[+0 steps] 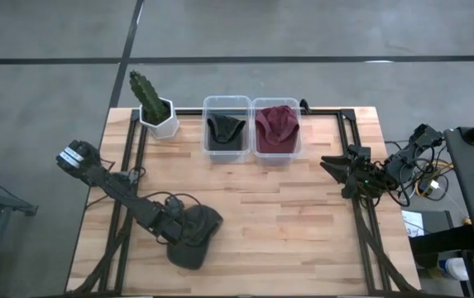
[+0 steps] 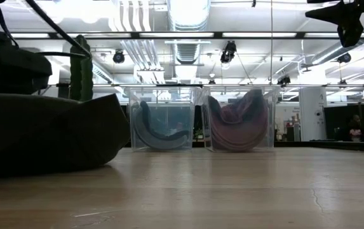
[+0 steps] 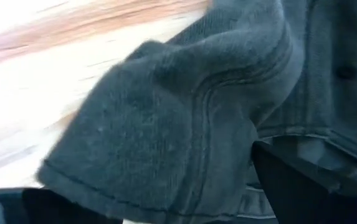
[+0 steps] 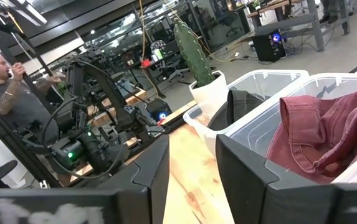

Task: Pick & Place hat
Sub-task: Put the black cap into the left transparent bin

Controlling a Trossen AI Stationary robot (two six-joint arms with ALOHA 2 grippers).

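Observation:
A dark grey-green hat [image 1: 199, 240] lies near the table's near-left part; it also shows in the low view [image 2: 48, 137] and fills the left wrist view [image 3: 184, 93]. My left gripper [image 1: 174, 228] is at the hat's left side, closing on its cloth [image 3: 172, 180]. My right gripper [image 1: 334, 168] hovers open over the table's right side, clear of everything [image 4: 190, 168]. At the far edge stand two clear bins: the left bin [image 1: 227, 101] holds a dark hat [image 1: 225, 131], and the right bin [image 1: 276, 101] holds a red hat [image 1: 276, 126]. My left gripper has a bunched fold of the hat's cloth with a stitched edge [image 3: 228, 143] between its two fingers [image 3: 290, 186]. The fingers come slanting down from the table's left. In the low view the hat's underside [image 2: 54, 168] rests on the table, and the hat is slumped.
A cactus in a white pot [image 1: 154, 112] stands at the far-left corner beside the bins. A black frame rail [image 1: 361, 223] runs along the table's right side, and another along the left [image 1: 117, 223]. Bare wood [image 1: 278, 223] lies between hat and right arm. A person shows beyond the table [image 4: 4, 93].

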